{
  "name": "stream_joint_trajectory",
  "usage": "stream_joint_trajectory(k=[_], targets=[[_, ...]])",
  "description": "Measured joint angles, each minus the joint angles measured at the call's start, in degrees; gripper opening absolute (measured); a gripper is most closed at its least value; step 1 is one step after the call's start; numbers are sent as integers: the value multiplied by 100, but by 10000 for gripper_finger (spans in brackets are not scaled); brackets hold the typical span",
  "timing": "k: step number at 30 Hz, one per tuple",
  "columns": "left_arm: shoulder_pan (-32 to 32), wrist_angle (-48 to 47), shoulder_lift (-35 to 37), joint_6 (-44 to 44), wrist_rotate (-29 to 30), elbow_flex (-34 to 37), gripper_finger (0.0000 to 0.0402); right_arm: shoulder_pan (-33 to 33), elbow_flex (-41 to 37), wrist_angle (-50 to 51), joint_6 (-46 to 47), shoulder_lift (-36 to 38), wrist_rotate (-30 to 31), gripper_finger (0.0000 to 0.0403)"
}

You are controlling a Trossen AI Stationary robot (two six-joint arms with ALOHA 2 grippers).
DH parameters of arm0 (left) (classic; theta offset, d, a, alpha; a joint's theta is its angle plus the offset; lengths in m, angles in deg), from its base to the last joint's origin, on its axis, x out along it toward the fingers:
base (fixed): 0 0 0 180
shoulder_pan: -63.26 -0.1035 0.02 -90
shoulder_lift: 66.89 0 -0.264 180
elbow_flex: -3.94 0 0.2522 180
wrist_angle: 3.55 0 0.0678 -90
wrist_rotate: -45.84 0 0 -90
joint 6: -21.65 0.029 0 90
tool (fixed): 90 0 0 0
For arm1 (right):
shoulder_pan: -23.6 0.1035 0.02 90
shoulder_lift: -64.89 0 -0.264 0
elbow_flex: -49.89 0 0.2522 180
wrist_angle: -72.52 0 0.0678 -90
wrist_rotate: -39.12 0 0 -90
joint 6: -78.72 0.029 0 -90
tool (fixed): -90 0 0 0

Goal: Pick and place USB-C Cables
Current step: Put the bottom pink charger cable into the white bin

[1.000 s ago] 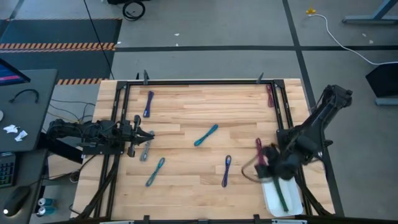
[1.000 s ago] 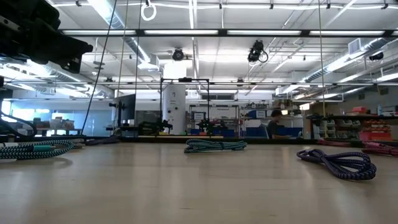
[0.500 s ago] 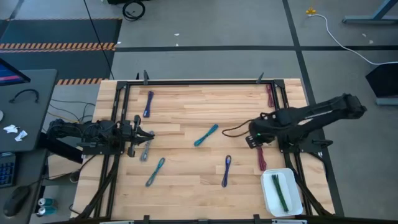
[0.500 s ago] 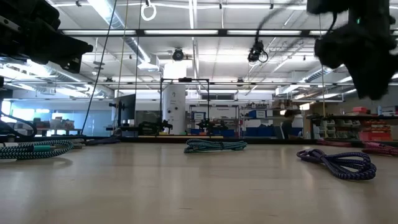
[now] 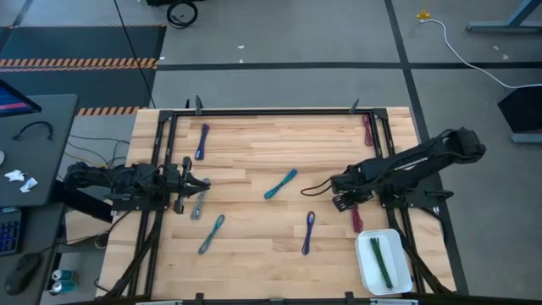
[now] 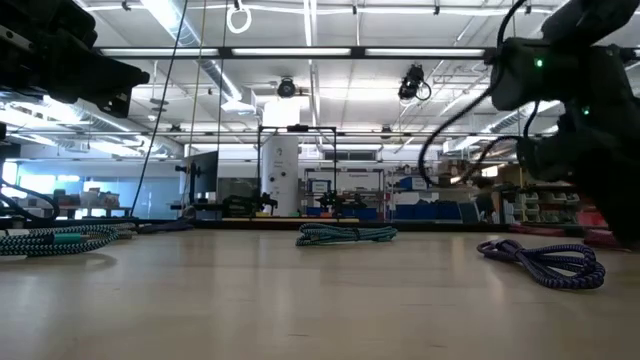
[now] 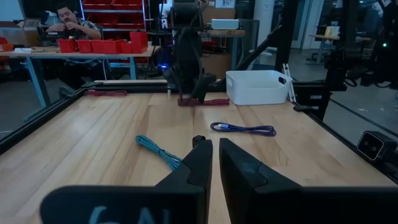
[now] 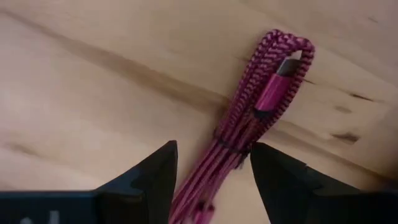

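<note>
The right pincer (image 5: 342, 202) is hovering low over the right side of the wooden tabletop (image 5: 254, 161), with its arm reaching in from the right edge. In the right wrist view its two fingers (image 8: 152, 177) are standing apart, released, straddling a dark red USB-C cable (image 8: 255, 121) that is lying flat on the wood between them; neither finger is visibly touching it. From above, that dark red cable (image 5: 356, 217) is lying just near of the pincer, close to the white bin (image 5: 367, 275) sitting at the near right corner. A green cable (image 5: 380, 259) is already lying inside that bin.

The left pincer (image 5: 206, 185) is waiting at the left side of the tabletop, its fingers (image 7: 194, 167) clenched nearly together on nothing. A grey cable (image 5: 197, 205) is lying just near of it.

The other cables are lying scattered on the wood: a purple one (image 5: 202, 141) at the far left, a teal-blue one (image 5: 280, 183) in the middle, another teal-blue one (image 5: 212, 233) at the near left, a purple one (image 5: 308, 232) near the middle right, and a second dark red one (image 5: 367, 129) at the far right edge.

In the left wrist view, a person (image 7: 71, 25) is sitting at a bench in the room beyond the table.
</note>
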Motion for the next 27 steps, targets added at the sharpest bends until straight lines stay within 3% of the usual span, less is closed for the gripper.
stream_joint_trajectory(k=[7,15,19,27], targets=[[2,0,0,0,0,-1,32,194,71,-75,-201,-668,218,170],[2,0,0,0,0,-2,35,399,111,-73,-323,-526,569,22],[2,0,0,2,0,0,38,552,241,483,-15,-186,1172,24],[2,0,0,0,0,-2,31,1189,2003,1278,522,606,2169,23]])
